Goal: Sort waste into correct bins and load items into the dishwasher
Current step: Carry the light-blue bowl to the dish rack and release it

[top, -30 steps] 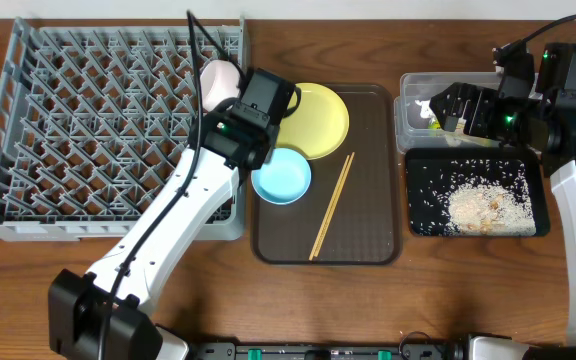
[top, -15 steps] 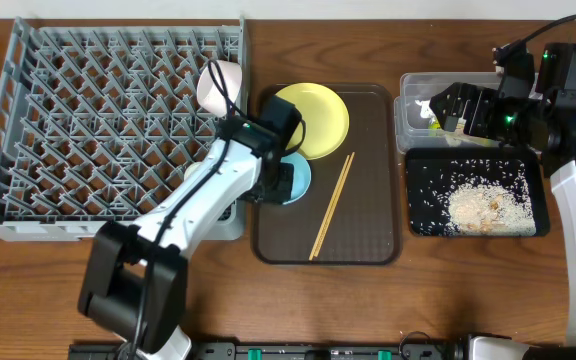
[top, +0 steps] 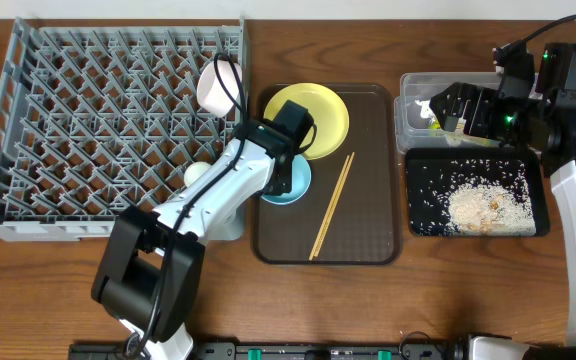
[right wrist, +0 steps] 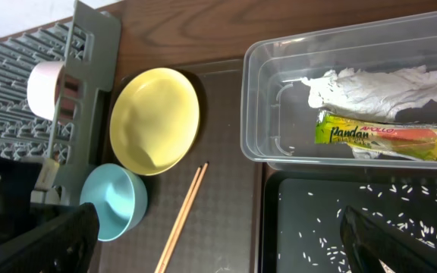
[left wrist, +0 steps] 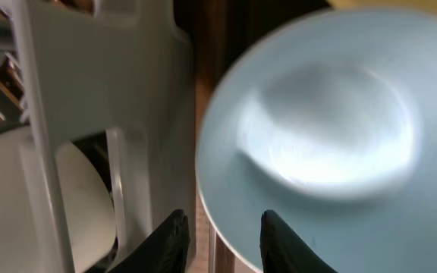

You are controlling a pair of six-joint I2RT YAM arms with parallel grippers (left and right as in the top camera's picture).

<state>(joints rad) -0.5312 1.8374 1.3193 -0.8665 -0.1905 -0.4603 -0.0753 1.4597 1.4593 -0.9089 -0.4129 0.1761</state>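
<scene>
My left gripper is open and straddles the near rim of the light blue bowl, one finger inside and one outside. The bowl sits on the brown tray beside the yellow plate and the chopsticks. In the grey dishwasher rack a white bowl leans on its side, with a cream cup near the rack's right wall. My right gripper hangs wide open and empty over the clear tub, which holds crumpled paper and a snack wrapper.
Below the tub, the black tray holds scattered rice. The brown serving tray lies between the rack and the bins. In the left wrist view the rack's grey wall stands close on the left of the bowl.
My left arm has swung from beside the white bowl down to the blue bowl, and its jaws have opened a little. The cream cup now shows in the rack. The right arm has stayed still.
</scene>
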